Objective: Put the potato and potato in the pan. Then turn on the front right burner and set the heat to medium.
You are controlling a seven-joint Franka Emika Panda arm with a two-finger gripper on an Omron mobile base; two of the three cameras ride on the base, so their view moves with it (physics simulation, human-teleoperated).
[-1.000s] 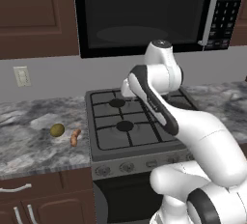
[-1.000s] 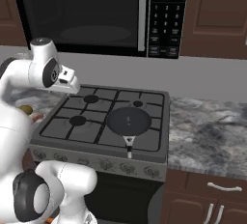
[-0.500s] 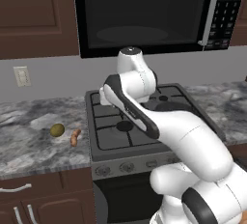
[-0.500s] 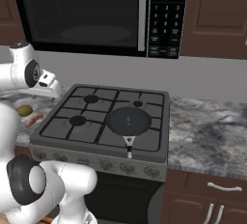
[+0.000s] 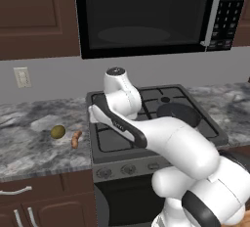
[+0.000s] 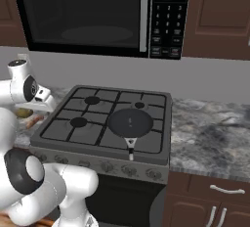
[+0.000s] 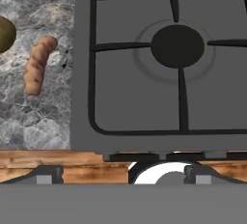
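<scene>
Now, from the left base view, the stove (image 5: 161,123) sits under a black microwave (image 5: 146,13), with grey marbled counter (image 5: 29,143) to either side and dark wood cabinets (image 5: 39,15) above. Left of the stove, on the counter, the round potato (image 5: 58,132) and the elongated potato (image 5: 75,139) lie just beside each other, and a wall outlet (image 5: 21,77) sits on the grey backsplash above them. The pan (image 5: 178,112) rests on the stove's right side, partly behind the white arm (image 5: 146,128). Over to the right base view: the pan (image 6: 130,123) sits on the stove's front right burner, handle pointing toward the knobs (image 6: 105,167), empty. Both potatoes peek out behind the arm at the stove's left edge. Down in the hand view, the gripper (image 7: 123,177) hangs over the stove's front left corner, fingers spread wide, gripping nothing; the elongated potato (image 7: 38,65) lies on the counter left of the stove, the round potato (image 7: 6,34) at the frame edge.
</scene>
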